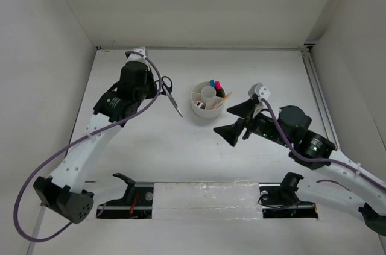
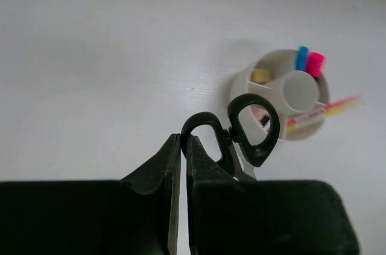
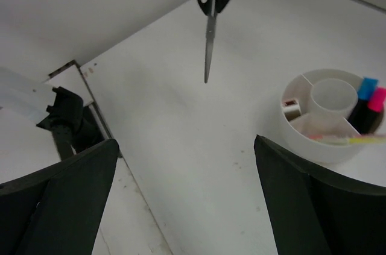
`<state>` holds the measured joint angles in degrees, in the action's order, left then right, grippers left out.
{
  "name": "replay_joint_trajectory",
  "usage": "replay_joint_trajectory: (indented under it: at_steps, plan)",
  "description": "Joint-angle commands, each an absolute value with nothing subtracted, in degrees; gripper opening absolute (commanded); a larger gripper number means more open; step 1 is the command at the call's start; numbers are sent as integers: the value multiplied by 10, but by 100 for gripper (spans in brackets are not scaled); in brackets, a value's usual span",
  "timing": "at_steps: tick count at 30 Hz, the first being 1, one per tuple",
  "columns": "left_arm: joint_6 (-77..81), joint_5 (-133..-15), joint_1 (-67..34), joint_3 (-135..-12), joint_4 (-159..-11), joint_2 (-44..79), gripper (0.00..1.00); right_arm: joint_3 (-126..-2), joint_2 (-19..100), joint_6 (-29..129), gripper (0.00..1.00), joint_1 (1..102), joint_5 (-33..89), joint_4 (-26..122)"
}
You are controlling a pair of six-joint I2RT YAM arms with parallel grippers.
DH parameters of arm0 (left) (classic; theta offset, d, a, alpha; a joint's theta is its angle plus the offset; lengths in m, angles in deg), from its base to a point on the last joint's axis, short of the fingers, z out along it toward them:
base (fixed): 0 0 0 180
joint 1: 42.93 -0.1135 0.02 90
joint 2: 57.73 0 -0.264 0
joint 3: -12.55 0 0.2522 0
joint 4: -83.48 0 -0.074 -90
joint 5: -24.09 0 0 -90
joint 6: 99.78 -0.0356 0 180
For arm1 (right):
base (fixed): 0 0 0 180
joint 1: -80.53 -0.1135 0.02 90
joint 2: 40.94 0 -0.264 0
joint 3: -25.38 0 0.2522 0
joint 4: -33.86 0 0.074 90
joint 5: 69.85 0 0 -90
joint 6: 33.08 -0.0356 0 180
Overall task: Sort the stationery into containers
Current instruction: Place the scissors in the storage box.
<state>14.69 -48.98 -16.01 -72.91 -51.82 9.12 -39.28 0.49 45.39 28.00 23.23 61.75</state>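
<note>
Pinching black-handled scissors (image 2: pixel 228 140) by one loop, my left hand (image 2: pixel 183 146) hung them point-down over the worktop (image 1: pixel 181 146), nine o'clock of the round white plastic organiser (image 1: pixel 204 114); that slight grip might let them swing loose.

In the left wrist view, the blades of the scissors (image 2: pixel 225 141) are mostly hidden behind the closed fingers of the left gripper (image 2: pixel 183 140). Their handles cover part of the near wall of the organiser (image 2: pixel 236 89). The pens (image 2: pixel 329 109) are blurred. The bodies of the highlighters (image 3: pixel 366 89) are hidden inside the organiser. The fingers of the left gripper run off the picture's bottom edge.
</note>
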Motion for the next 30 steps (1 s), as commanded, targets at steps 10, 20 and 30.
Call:
replay_joint_trajectory:
  at_steps: [10, 20, 30]
  plan:
    - [-11, -803, -159, -690, -650, -27, 0, -579, 286, 445, 100, 288, 279, 473]
    - [-16, -859, -159, -673, -674, -32, 0, -637, 379, 396, 98, 306, 330, 413]
    - [-22, -881, -159, -662, -684, -32, 0, -660, 427, 380, 15, 317, 375, 407]
